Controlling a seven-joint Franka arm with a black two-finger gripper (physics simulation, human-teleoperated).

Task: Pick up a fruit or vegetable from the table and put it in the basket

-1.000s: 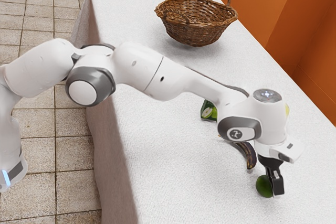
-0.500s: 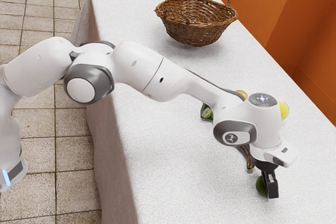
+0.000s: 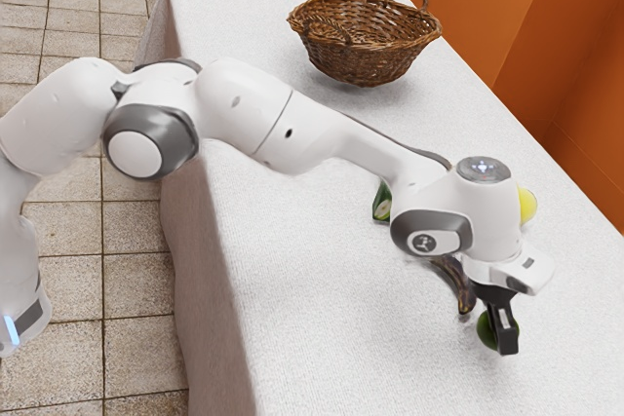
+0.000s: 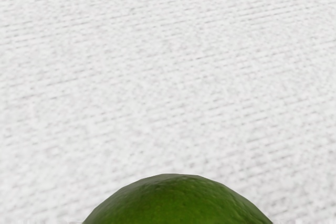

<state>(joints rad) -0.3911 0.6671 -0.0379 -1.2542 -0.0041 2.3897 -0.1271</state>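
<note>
In the exterior view, the gripper [image 3: 500, 336] hides part of the green fruit [image 3: 484, 330]; toward its eleven o'clock, the arm [image 3: 439, 233] partly covers the dark banana [image 3: 459, 289] and cut green piece [image 3: 381, 206]; toward twelve, the yellow fruit [image 3: 528, 205]. The wrist view's edge crops the green fruit

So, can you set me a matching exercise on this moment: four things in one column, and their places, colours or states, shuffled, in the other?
Things:
1. Lime
2. Wicker basket
3. Banana
4. Tablecloth

Descriptions:
A. Dark brown and curved
B. White, covering the table
C. Green, held by the end effector
D. Upright, with a raised handle

Right pairs: 1-C, 2-D, 3-A, 4-B
</note>
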